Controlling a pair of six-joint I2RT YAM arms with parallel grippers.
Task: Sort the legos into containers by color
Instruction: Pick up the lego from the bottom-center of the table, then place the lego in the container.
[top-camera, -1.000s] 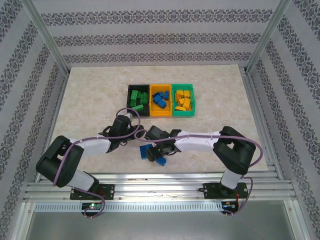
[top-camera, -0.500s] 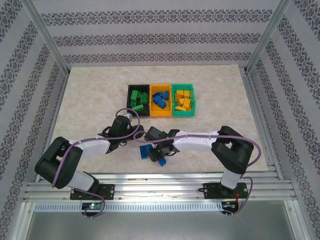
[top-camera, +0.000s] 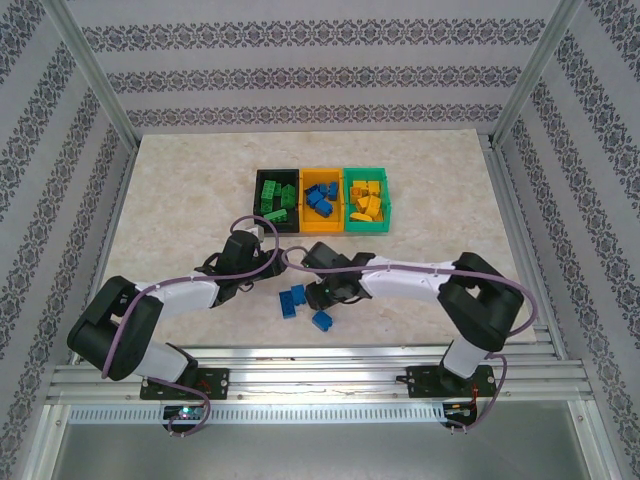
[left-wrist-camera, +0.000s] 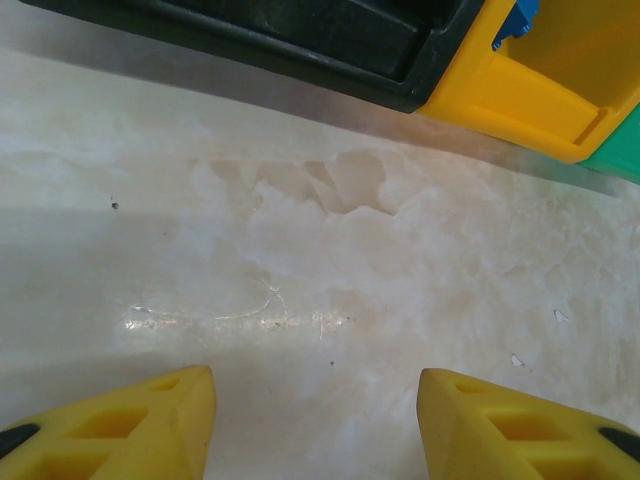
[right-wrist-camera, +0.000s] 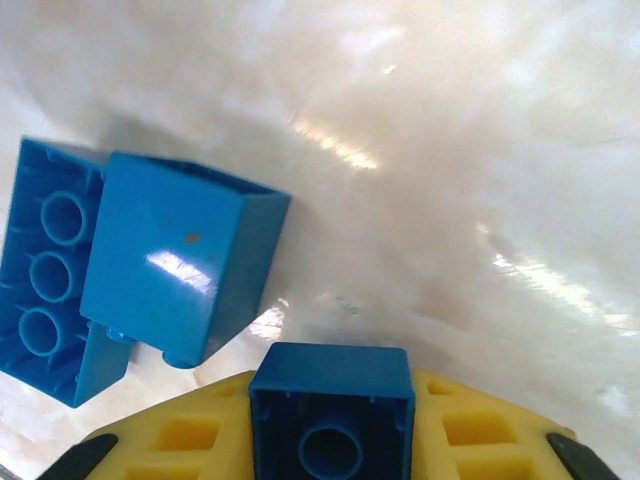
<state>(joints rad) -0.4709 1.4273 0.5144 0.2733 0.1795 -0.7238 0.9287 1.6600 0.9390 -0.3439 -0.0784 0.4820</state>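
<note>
Glossy marbled table (top-camera: 180, 200) (striped patterned wallpaper (top-camera: 300, 75) around); containers (top-camera: 321, 229) at twelve o'clock. The left gripper (left-wrist-camera: 315, 420) gapes wide; the right gripper (right-wrist-camera: 330, 445) pinches a blue lego (right-wrist-camera: 332, 385).

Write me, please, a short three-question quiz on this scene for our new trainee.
1. True or false: the black bin holds green bricks.
2. The brick clamped in the right gripper is: A green, B blue, C yellow.
3. Is the left gripper open or shut?
Key: 1 true; 2 B; 3 open.
</note>
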